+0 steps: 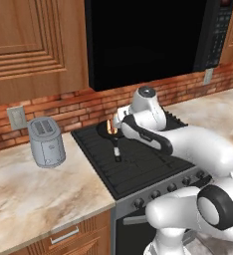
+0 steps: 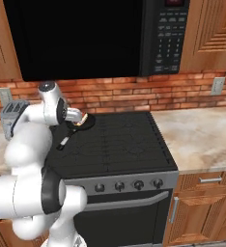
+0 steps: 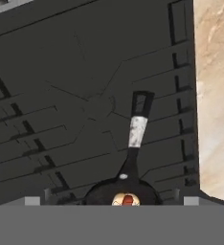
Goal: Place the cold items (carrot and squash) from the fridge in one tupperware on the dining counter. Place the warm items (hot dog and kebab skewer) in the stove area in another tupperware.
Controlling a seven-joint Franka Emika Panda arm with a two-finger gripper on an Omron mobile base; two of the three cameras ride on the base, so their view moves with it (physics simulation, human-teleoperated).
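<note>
The pan point(image 3: 121, 191) sits on the back-left burner of the stove point(image 1: 138, 164), and there's something warm-coloured in it, red and pale, at the bottom edge of the hand view — one of the warm items point(image 3: 127, 199), though whether it's the hot dog or the skewer is too small to call. From the pan, the handle point(image 3: 137, 131) runs toward the front of the stove, and in the right base view the pan point(image 2: 83, 121) shows an orange-yellow patch. The hand point(image 2: 81, 117) hangs right over that pan, fingers spread wide, gripping nothing. So the food lies straight below and slightly ahead of the hand; I'd judge a short drop is all that's called for. Off the stove's left side stands the toaster point(image 1: 47, 142) on the table point(image 1: 34, 194), and above hangs the microwave point(image 2: 86, 34).
</note>
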